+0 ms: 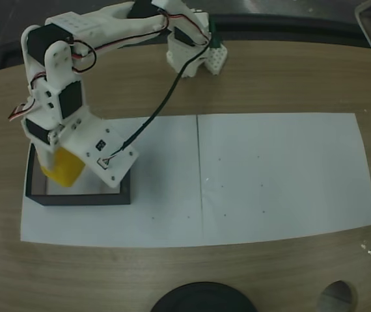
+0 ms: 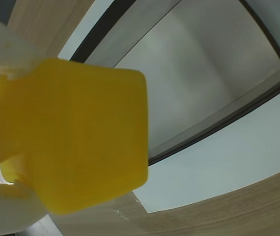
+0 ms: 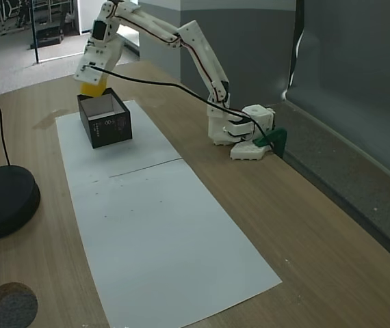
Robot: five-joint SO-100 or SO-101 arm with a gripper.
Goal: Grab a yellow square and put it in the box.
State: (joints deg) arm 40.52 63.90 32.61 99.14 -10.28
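The yellow square (image 1: 63, 169) hangs over the box (image 1: 81, 198), with my gripper (image 1: 60, 162) shut on it. In the wrist view the yellow square (image 2: 76, 137) fills the left half, pinched between white fingers (image 2: 5, 49) above and below. Behind it lies the box (image 2: 218, 123), black-walled with a white inside. From the other side, a fixed view shows the gripper (image 3: 94, 83) holding the yellow square (image 3: 94, 89) just above the back rim of the box (image 3: 109, 126). The block's underside is hidden.
White paper sheets (image 1: 276, 175) cover the middle of the wooden table, with the box at their left end in a fixed view. The arm's base (image 3: 239, 140) stands by the table's far edge. A black round stand (image 3: 3, 201) and its cable sit near the table's other side.
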